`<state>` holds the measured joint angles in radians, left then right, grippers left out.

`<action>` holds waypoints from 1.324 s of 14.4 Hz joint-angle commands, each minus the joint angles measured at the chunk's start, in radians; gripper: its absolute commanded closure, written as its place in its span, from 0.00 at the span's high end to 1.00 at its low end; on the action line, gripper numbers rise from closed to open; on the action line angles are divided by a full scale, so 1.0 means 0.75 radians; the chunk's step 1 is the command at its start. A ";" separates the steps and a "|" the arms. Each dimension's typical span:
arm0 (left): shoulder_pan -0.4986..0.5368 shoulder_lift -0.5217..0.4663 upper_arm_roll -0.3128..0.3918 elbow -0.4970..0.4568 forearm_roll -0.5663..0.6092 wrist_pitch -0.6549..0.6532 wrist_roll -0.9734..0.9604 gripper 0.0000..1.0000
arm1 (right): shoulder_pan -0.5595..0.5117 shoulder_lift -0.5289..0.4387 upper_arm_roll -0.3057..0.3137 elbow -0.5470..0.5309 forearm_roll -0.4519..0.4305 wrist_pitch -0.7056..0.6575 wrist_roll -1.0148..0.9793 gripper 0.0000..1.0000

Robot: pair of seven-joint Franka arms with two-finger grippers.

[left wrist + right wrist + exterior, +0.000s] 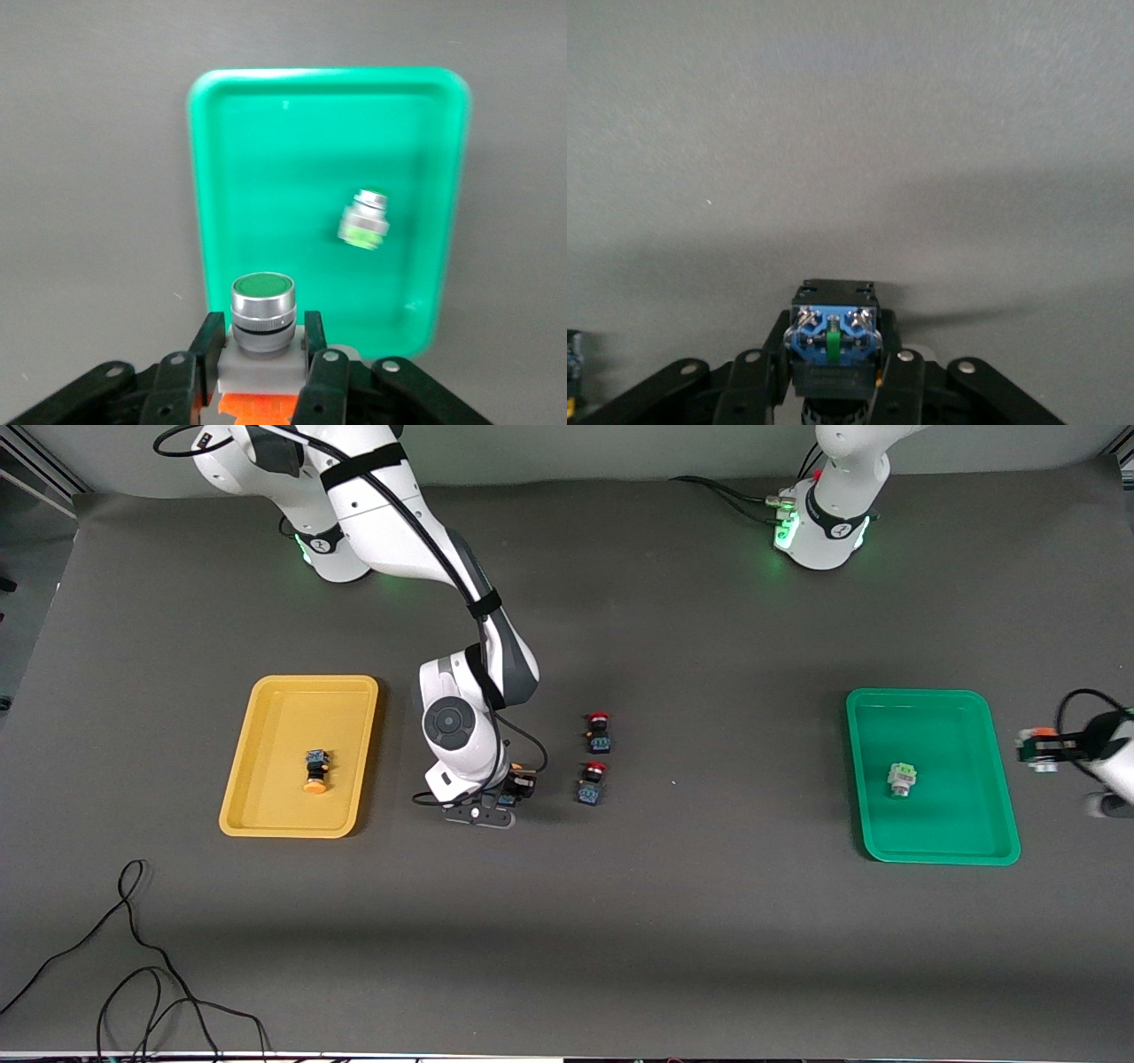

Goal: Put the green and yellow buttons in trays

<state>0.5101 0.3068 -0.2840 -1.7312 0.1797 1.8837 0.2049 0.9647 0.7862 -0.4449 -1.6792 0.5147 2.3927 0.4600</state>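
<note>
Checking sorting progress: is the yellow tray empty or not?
Not empty. One black-bodied button with a yellow-orange cap lies on its side inside the yellow tray, apart from its walls.

My right arm reaches from its base down to the tabletop, wrist bent low, and my right gripper [507,790] sits at the mat with its fingers [776,367] closing around a button. My left arm hangs at its own end of the table; my left gripper [261,354] is raised, fingers [206,341] closed on a green-capped button.
</note>
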 commanded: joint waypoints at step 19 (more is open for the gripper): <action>-0.007 -0.028 0.019 0.275 -0.024 -0.398 0.099 1.00 | -0.059 -0.379 -0.812 -0.507 -0.061 -0.345 -1.339 0.00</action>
<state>0.5202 0.3155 -0.2759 -1.6361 0.2248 1.7407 0.2522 0.9103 0.5062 -1.0473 -1.9223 0.4539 1.9718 -0.4434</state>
